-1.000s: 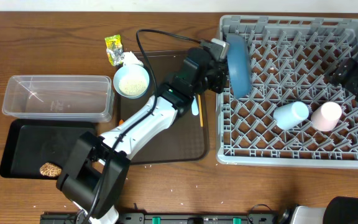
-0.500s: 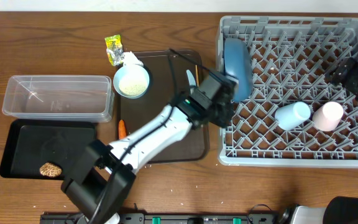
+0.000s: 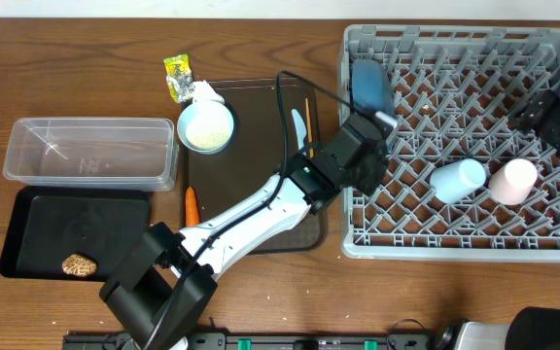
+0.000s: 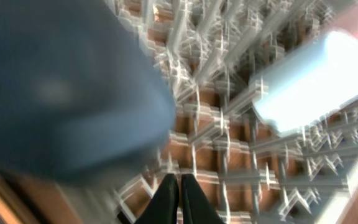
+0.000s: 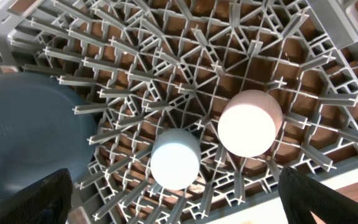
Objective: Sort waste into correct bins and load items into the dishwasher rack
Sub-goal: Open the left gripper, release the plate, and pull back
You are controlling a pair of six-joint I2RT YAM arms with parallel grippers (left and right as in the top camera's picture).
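Dark-blue plate (image 3: 369,84) stands loaded at the rack's (image 3: 474,58) ten o'clock; your left pincer (image 4: 179,190) has withdrawn, shut and empty; right pincer (image 3: 540,115) gapes empty.

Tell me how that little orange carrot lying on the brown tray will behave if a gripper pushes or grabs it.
The carrot looks small and solid, so probably stiff and light. Lying flat on the brown tray, its rounded, tapered shape may roll in a curve if pushed sideways. Its narrow body could slip from a loose pinch.
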